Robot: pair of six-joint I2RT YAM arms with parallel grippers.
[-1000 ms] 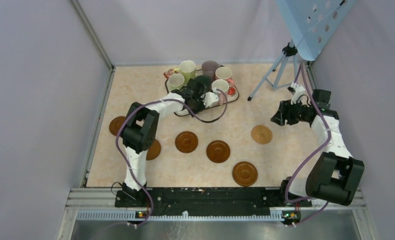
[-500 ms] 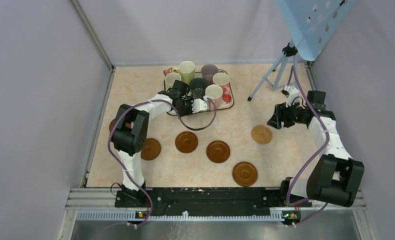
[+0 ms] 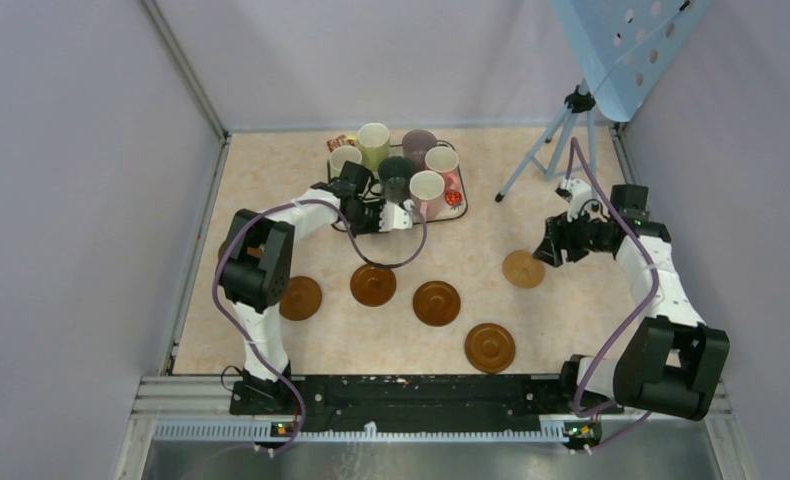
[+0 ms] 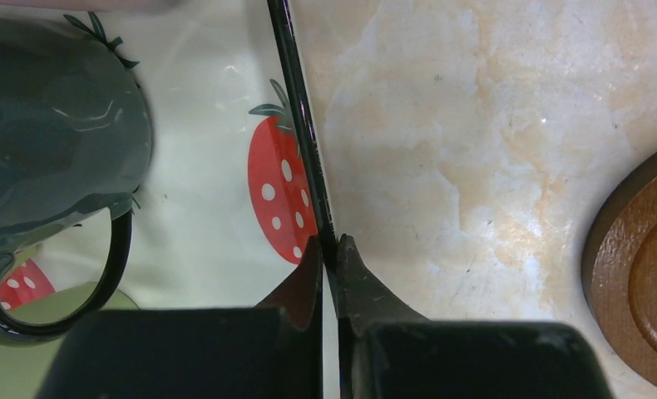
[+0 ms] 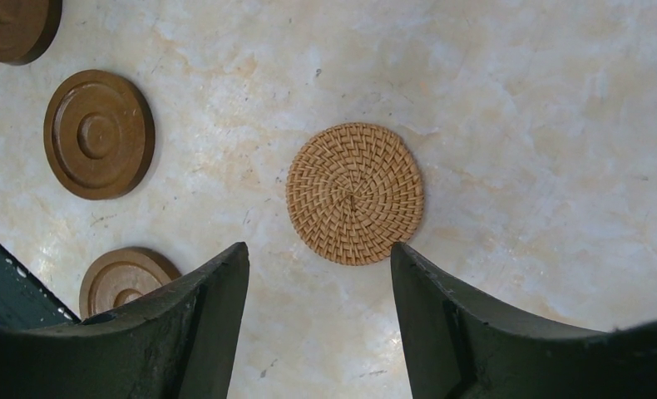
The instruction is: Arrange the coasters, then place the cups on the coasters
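— Where does the woven rattan coaster lie, and how is it expected to handle?
— It is laid flat toward the table's right edge, well apart from the brown wooden coasters. It is judged light, thin and rough. It is best pinched across its rim, since little edge is offered.
— And the pincers?
— The right gripper is held wide above it, not touching. The left gripper is clamped on the rim of the strawberry-print tray, where the mugs are kept, near the far edge.

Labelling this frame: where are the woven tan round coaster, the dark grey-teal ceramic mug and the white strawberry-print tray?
woven tan round coaster [image 5: 355, 193], right wrist view, its centre.
dark grey-teal ceramic mug [image 4: 51, 158], left wrist view, outer wall.
white strawberry-print tray [image 4: 205, 199], left wrist view, bare floor.
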